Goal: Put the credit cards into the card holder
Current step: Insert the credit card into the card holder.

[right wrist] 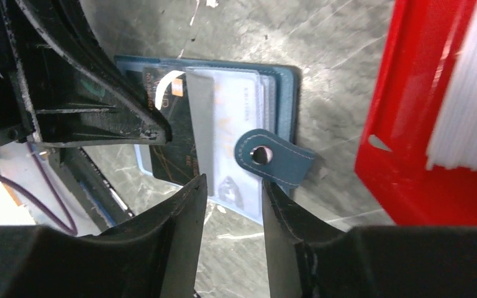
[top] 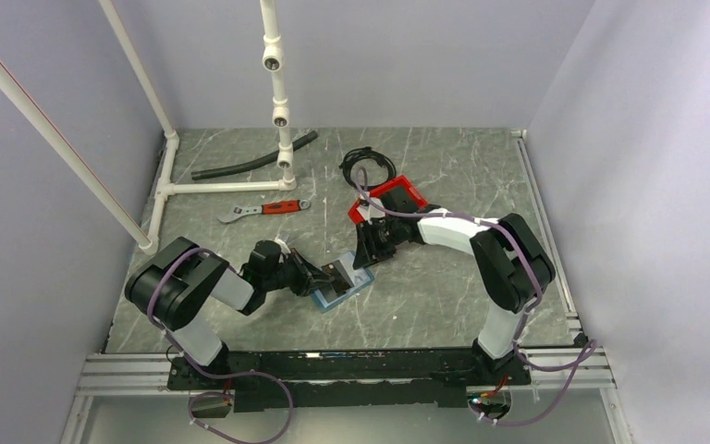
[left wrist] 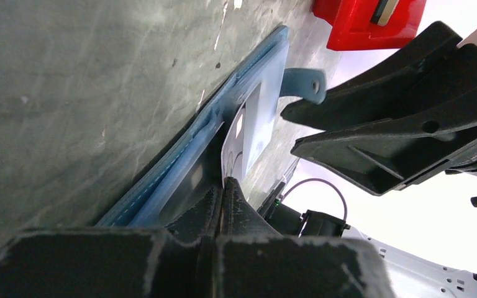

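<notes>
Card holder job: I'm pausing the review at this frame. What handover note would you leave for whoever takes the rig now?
Left gripper: shut on the dark card, whose far edge is at the clear pocket of the card holder.
Right gripper: open, fingers straddling the holder's near edge beside its strap.
The holder lies flat on the table, near the red bin.
Done: the orange-printed dark card appears to be partly pocketed.
Left: push the dark card fully in, then release.
</notes>
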{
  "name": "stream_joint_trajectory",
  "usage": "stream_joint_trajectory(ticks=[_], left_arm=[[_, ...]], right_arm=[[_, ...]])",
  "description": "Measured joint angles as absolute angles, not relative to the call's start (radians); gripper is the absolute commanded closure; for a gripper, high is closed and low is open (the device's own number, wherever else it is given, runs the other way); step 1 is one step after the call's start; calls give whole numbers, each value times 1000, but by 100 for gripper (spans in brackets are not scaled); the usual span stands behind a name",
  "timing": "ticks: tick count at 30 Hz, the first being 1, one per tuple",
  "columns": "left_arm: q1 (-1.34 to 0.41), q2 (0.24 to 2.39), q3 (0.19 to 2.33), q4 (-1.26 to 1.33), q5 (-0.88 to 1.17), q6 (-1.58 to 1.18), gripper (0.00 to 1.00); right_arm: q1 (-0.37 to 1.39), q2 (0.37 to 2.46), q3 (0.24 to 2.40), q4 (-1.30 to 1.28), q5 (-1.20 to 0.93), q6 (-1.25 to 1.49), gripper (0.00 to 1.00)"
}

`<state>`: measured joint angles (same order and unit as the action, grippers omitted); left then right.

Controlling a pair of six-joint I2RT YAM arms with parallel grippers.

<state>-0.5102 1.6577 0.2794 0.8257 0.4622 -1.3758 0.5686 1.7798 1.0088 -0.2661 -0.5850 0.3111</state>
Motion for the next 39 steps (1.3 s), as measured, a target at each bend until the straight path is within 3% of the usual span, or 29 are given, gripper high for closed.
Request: stream_joint_trajectory(ticks=[3,5,11,18,24,28,34,39], left_arm=[[-516,1658,280,826,450,-1377,100],[-520,1658,280,826,445,-1377,100],[-539,1668,302,822,420,-1377,100],[-591,1693,376,773,357,-1373,100],[-606,1649,405,660,324,-1361,66],[-614,1530,412,486,281,-1329,51],[-615,1457,450,313,272,-1287,44],[-615,1451,471,252,275,-1260,38]], right_arm=[[566,1784,1021,-281,-550,294,55],[566,1804,1035,-294,-531,281,59],[556,1836,1037,-276,-535,280,93],[544,1832,983,-182,-564,310,97],[540,1831,974,-166,-570,326,100],[553,1831,974,-168,-584,326,100],[571,1830,975,-191,-593,321,100],[573,1803,976,-245,-592,305,91]])
